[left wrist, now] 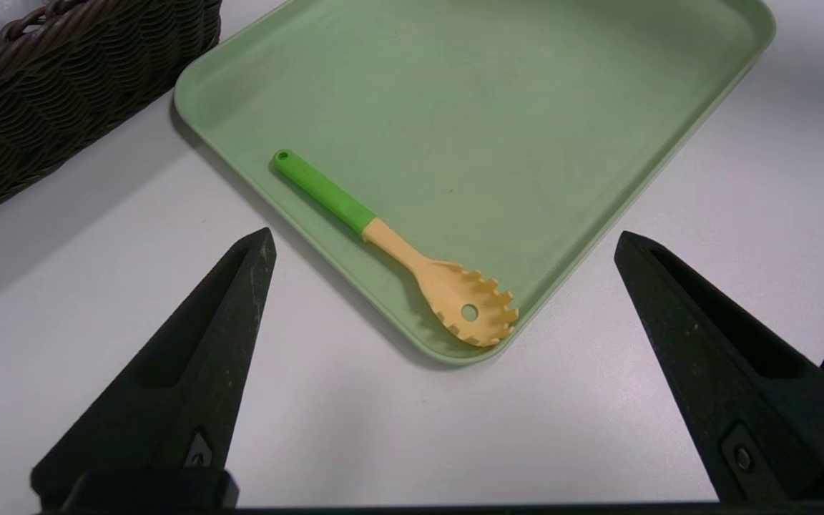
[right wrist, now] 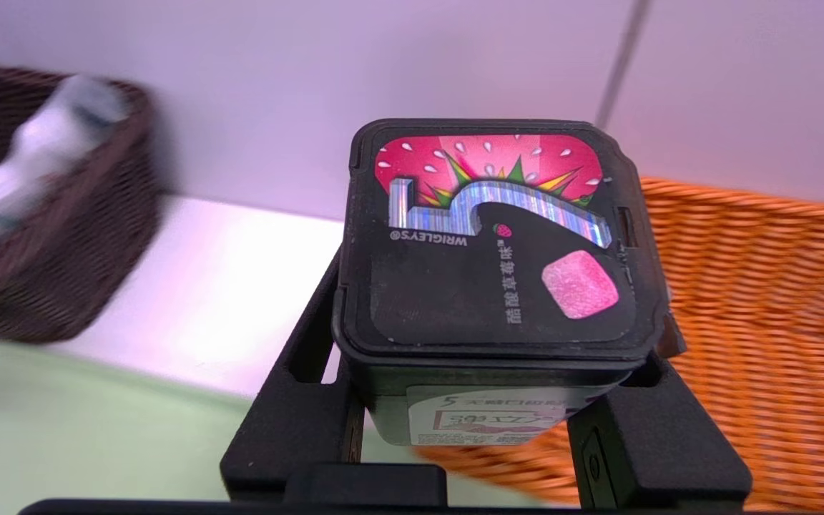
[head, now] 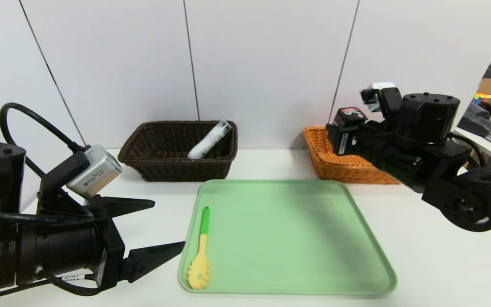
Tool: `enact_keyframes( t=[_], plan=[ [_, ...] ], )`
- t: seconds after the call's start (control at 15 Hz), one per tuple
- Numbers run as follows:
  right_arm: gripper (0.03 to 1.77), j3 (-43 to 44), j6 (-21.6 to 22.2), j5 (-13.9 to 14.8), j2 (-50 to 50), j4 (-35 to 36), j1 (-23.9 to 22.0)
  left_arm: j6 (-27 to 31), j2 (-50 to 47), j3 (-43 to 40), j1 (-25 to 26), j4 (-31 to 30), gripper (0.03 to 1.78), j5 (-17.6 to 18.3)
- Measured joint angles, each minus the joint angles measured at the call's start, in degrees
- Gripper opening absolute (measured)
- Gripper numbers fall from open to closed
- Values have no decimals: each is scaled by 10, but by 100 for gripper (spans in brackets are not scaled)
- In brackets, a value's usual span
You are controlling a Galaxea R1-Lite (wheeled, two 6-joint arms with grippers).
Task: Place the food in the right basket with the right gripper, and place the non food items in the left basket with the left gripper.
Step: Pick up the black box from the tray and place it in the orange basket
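Head view: white table (head: 441, 264) cut off at every edge but the back, right arm body hides the right end of the orange basket (head: 335, 160). Green tray (head: 288, 238) sits centre front, whole in view, bare apart from the spoon. Dark brown basket (head: 177, 164) back left of the tray, apart from it; the orange one back right, its near corner close to the tray's far right corner. Left gripper (head: 156, 224) raised at front left, just beside the tray's left edge, jaws spread wide, holding nothing, touching nothing; its rear is cut off by the frame. Right gripper (head: 343, 138) raised level over the orange basket's left end, clamped tight on the black carton (head: 348, 123), which is upright with its pink-red top up. Right wrist view shows both fingers pressed on the carton's sides (right wrist: 498, 243); scene behind it is smeared. White bottle (head: 209, 140) lies tilted inside the dark basket, cap end leaning on the far right rim, lower end partly hidden by the wall. Yellow spoon with green handle (head: 200, 251) lies flat along the tray's left edge, head at the near left corner, open tray to its right.
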State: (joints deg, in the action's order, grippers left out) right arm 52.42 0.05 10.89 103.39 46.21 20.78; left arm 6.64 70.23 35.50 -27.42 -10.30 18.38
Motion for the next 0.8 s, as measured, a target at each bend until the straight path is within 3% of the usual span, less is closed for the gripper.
enact_keyframes(
  t=[0.27,0.8],
  plan=[
    [76,40,2,0,32,-14,-67,-1,-1,0,0,0,169,10],
    [76,93,17,-6,135,-17,-126,-1,1,0,0,0,169,9]
  ],
)
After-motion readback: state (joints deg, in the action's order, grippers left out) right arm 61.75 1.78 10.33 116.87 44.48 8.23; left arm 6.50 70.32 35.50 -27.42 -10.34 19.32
